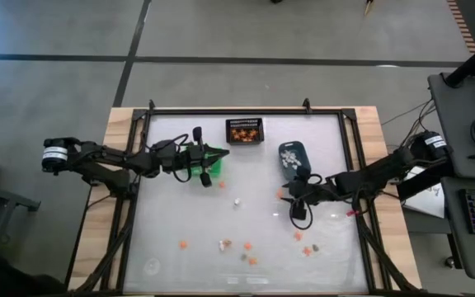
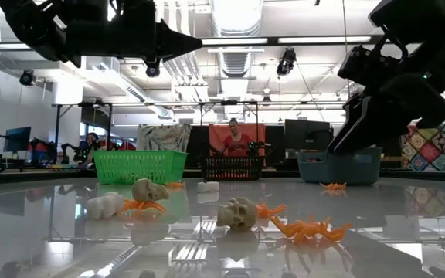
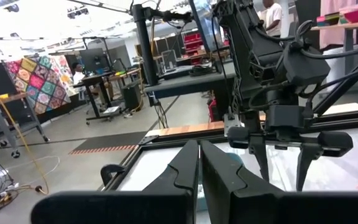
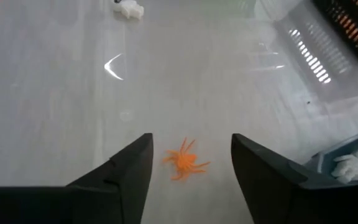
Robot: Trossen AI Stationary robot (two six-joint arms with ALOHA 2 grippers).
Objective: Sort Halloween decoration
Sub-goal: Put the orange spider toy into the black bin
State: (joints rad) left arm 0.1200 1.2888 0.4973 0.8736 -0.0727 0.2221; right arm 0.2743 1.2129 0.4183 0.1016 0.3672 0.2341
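Sorting is partway: orange pieces fill the black mesh bin (image 1: 245,130) at the table's (image 1: 171,223) far edge, white ones the blue-grey bin (image 1: 292,157); many trinkets (image 1: 246,247) remain near its front edge. Right gripper (image 4: 191,162), jaws wide, hovers over an orange spider (image 4: 185,160); left gripper (image 1: 221,153), closed empty, waits above the green bin (image 1: 208,169)

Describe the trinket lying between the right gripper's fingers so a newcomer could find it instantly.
Start at the blue-grey bin on the table's right half. Beside it the right gripper hovers with fingers spread, and between them lies an orange spider. Unlike the white pieces in the bin, it is orange, leggy and flat on the table.
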